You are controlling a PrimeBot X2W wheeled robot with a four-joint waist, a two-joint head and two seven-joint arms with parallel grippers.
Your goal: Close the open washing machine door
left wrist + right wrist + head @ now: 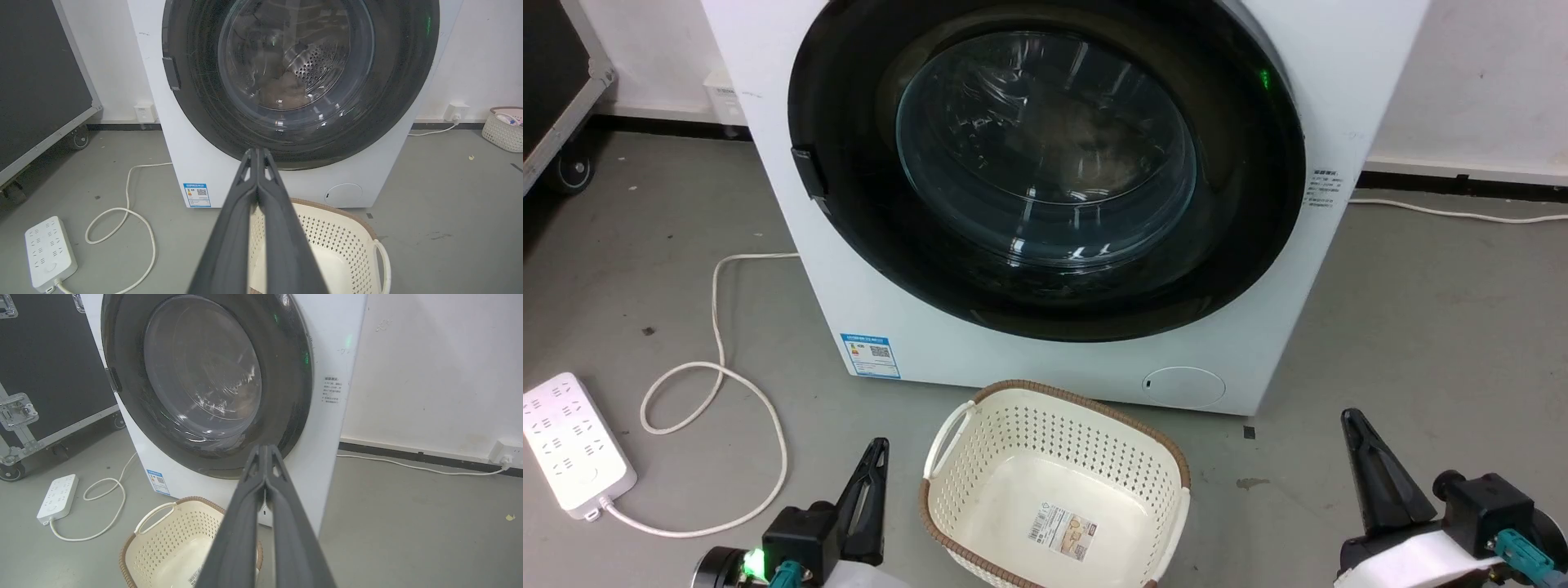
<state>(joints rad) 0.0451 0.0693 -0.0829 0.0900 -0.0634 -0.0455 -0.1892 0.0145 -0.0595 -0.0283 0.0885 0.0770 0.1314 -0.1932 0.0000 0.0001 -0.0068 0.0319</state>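
Grey floor (pixel 1421 343) under low, closed left end effector (pixel 877 447) and right end effector (pixel 1352 420).

Head camera peered down, close on the washing machine (pixel 931 351); both wrist cameras looked forward from low, sharing the basket (pixel 1062 441).

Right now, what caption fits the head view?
Washing machine door lies shut; cream basket stands before it; left gripper and right gripper low, fingers together.

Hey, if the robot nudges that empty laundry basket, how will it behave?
Probably light: the laundry basket is perforated plastic and holds nothing, so it should slide easily on the smooth grey floor. Its wide flat bottom makes tipping unlikely.
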